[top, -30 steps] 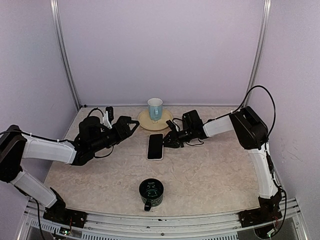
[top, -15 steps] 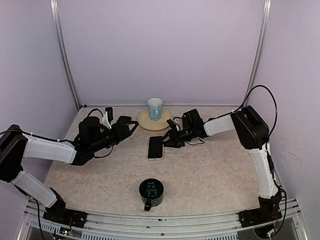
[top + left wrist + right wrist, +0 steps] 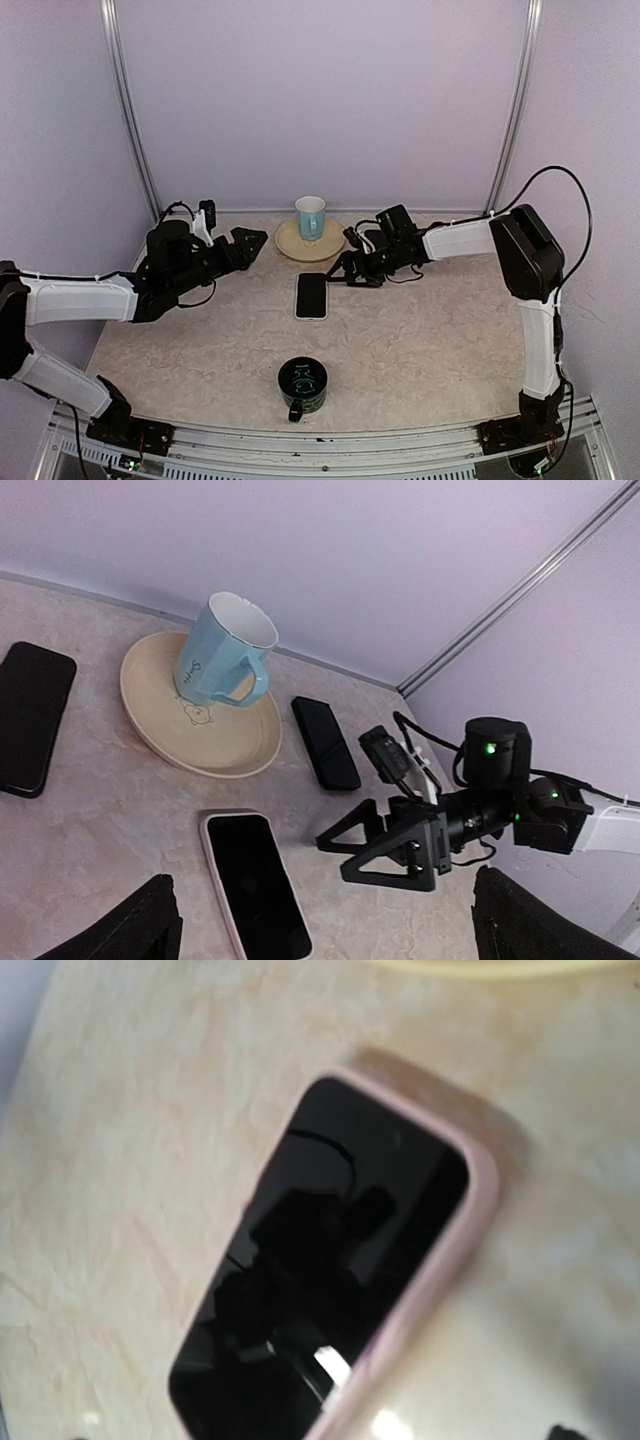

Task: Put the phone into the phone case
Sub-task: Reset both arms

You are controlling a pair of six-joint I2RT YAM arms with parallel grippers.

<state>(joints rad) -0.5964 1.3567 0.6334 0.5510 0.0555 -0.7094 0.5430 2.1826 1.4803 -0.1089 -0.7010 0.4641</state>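
Noted the phone point(image 3: 312, 296) flat, screen up, inside the pink phone case point(image 3: 478, 1210) near the middle of the table point(image 3: 430, 340), toward the far edge. Noted the right gripper point(image 3: 330, 858) near its far right corner, jaws spread wide, gripping nothing. Noted the left gripper point(image 3: 256, 247) well off to the left, likewise gaping and bare.

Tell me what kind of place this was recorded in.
Likely a lab test cell, not a home: bare lilac walls with metal rails, robot arms bolted at the table edge, plus staged props like the phone.
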